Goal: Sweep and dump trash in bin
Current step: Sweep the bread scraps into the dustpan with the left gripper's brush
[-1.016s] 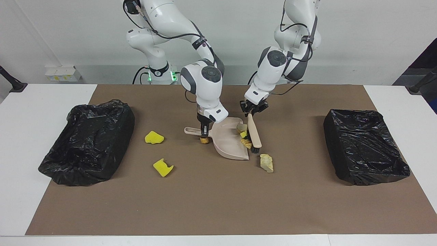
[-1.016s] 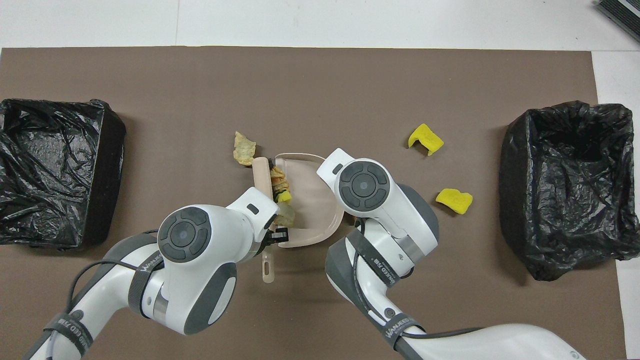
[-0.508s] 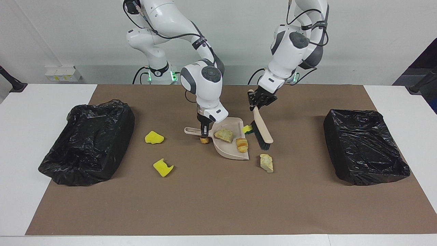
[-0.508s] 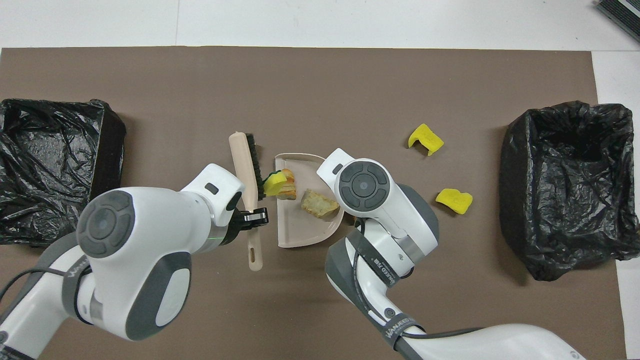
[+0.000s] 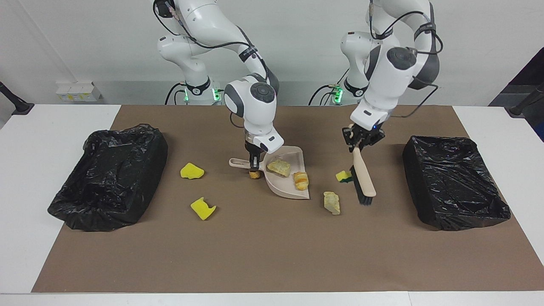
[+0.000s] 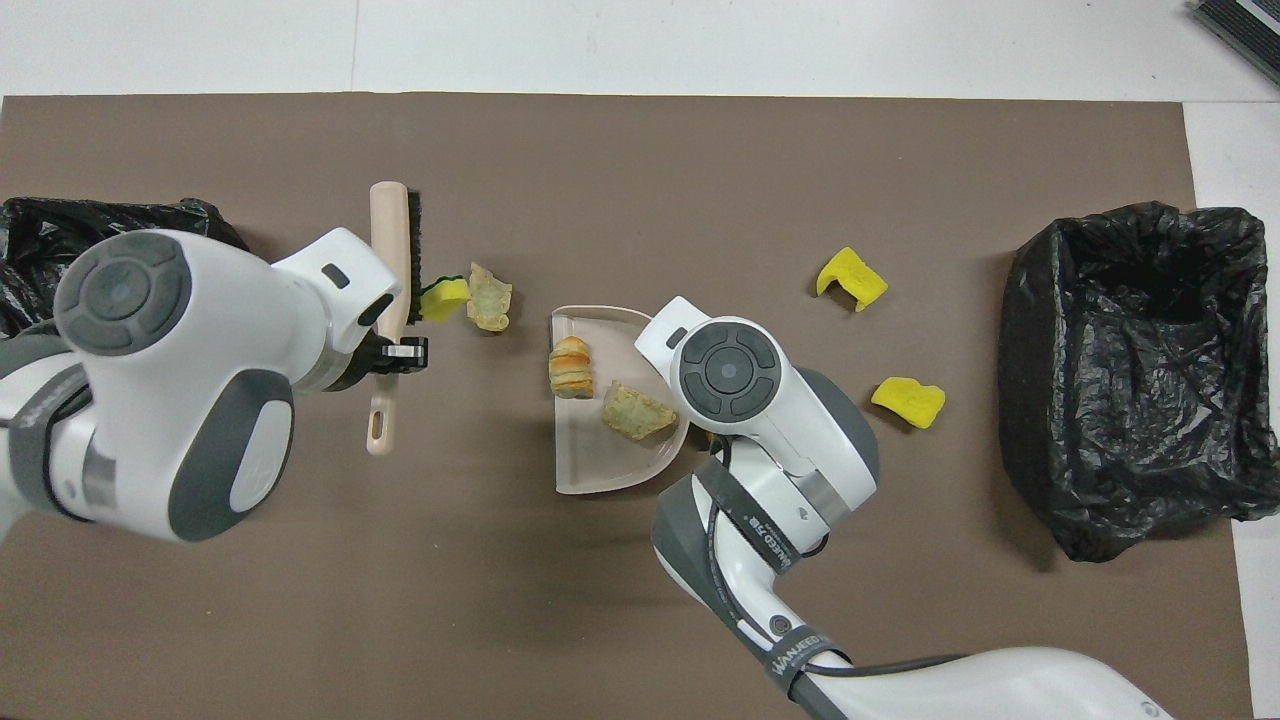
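The left gripper (image 5: 360,142) has swung away from the dustpan (image 5: 285,182) toward the left arm's end of the bench, carrying the brush (image 5: 364,175) clamped by its handle. A second ago the brush lay along the dustpan's open edge, pressing scraps in; now it hangs over bare mat between the dustpan and the bin (image 5: 454,182) at that end. The green-backed yellow sponge piece (image 5: 342,175), earlier at the pan's edge, has come out with the bristles and now hangs stuck to them. Two tan chunks (image 5: 278,167) (image 5: 301,180) now lie uncovered inside the dustpan.
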`<state>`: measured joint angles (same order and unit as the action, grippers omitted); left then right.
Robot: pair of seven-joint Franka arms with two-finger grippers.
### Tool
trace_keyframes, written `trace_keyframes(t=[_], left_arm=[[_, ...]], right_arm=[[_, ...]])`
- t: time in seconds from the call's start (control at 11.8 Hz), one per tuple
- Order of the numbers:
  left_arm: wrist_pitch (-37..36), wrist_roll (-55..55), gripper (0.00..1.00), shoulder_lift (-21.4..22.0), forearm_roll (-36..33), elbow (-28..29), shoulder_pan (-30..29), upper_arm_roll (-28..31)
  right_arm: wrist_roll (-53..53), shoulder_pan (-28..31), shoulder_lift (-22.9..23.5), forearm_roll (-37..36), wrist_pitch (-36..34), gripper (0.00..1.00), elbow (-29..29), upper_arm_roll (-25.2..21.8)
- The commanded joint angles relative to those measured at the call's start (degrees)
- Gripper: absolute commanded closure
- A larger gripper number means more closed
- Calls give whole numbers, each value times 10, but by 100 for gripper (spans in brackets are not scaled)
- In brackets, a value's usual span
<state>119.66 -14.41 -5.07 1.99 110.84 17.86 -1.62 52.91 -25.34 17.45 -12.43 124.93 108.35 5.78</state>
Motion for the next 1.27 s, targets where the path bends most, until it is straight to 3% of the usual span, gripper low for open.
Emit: trace_keyframes(t=[0.0,0.34,0.68,0.85,1.19], left_arm=[[36,6,100,-85,-71,-50,-5,-5],[51,7,100,-115,-122,-39,1,-7],[49,39,100,-52,-113,76,35,-15],[46,42,100,-26,-43,117,58,-15],[-25,42,100,22,70,117,89,-15]], right_arm=[[6,8,-7,-10,15,100,18,1],[6,9,-7,-10,14,100,18,0],[6,9,-7,-10,14,100,18,0],[6,9,-7,-10,14,100,18,0],[6,10,-6,-10,14,100,18,-1]])
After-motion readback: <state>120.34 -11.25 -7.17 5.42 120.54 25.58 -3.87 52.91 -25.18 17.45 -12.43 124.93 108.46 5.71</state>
